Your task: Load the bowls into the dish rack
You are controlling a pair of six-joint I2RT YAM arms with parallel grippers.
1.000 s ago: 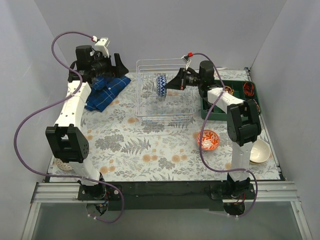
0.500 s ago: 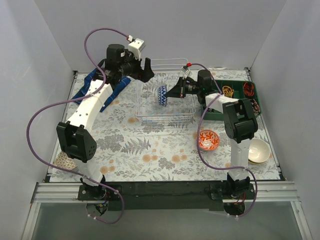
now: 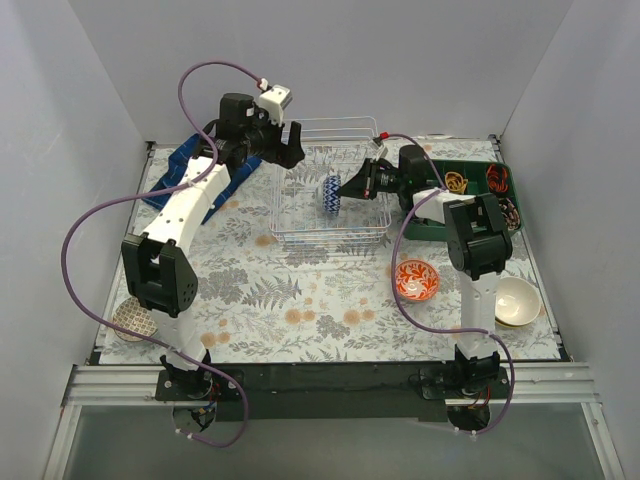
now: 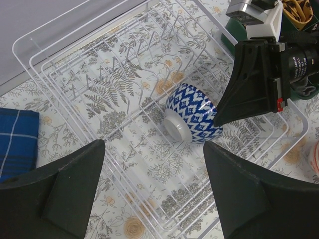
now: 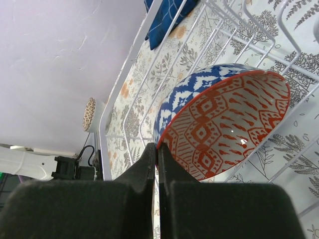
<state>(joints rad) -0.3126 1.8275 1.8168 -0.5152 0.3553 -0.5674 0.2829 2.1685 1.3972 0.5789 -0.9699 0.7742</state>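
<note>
Early yet: the blue patterned bowl (image 3: 331, 194) sat tipped on its side inside the dish rack (image 3: 330, 241), rim pinched in my right claw (image 3: 346, 188), not released. My left claw (image 3: 284, 149) hung spread and empty over the rack's far left corner. Left to load, I judged: red bowl (image 3: 416, 280), cream bowl (image 3: 517, 300), speckled bowl (image 3: 131, 320), all on the table (image 3: 300, 300).

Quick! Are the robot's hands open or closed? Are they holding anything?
Left gripper: open, holding nothing.
Right gripper: shut on the rim of the blue bowl, which sits inside the dish rack.
</note>
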